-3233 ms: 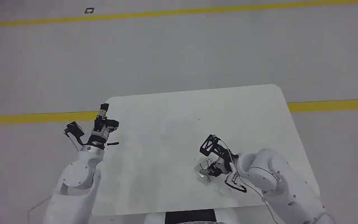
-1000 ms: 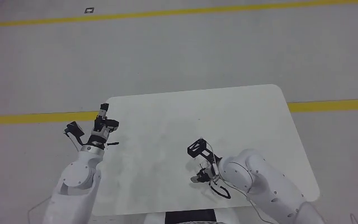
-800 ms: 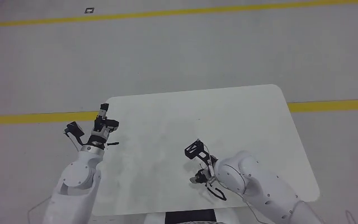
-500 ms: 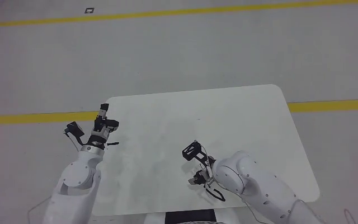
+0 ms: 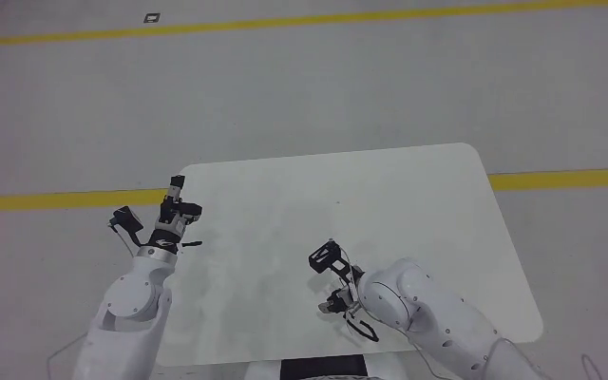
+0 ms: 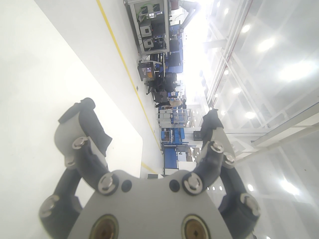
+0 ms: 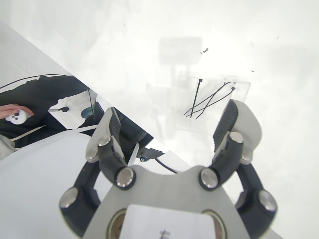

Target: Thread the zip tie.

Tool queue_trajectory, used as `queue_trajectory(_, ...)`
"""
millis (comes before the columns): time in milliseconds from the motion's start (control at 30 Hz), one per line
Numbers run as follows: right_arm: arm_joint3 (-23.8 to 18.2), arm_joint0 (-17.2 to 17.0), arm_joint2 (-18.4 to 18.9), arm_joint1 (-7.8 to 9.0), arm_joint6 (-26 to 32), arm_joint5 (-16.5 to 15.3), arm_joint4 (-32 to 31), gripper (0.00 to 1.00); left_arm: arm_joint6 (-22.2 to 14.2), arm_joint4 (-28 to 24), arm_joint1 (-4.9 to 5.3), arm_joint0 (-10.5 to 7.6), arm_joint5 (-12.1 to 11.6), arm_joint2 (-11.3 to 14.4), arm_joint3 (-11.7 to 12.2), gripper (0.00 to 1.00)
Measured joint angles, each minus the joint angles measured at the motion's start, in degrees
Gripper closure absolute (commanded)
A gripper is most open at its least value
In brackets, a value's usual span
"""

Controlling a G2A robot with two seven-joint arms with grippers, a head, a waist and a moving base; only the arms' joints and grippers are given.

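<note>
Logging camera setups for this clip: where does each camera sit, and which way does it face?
Top view: above the arms, looking down on the white table; both arms show.
Left wrist view: on that wrist, facing past the table's corner into the hall; open left gripper shows.
Right wrist view: on that wrist, facing down at the zip ties; open right gripper shows.
Shared: the table, in all three.

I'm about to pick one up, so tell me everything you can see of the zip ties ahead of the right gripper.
The zip ties are thin black plastic strips, apparently four, lying flat and crossing one another, tails bunched together and two small heads fanned apart. They rest on a clear sheet or tray on the white table. The open right gripper hovers apart, touching none.
</note>
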Motion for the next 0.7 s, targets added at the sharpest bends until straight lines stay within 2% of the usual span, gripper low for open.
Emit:
queue_trajectory(467, 0.00, 0.00, 0.00, 0.00, 0.00, 0.00, 0.00, 0.00, 0.00, 0.00, 0.00, 0.00, 0.00, 0.00, 0.00, 0.00)
queue_trajectory(700, 1.94, -0.08, -1.06, -0.29, -2.15, -0.16, -0.68, 0.00, 0.00, 0.00, 0.00, 0.00, 0.00, 0.00, 0.00, 0.00)
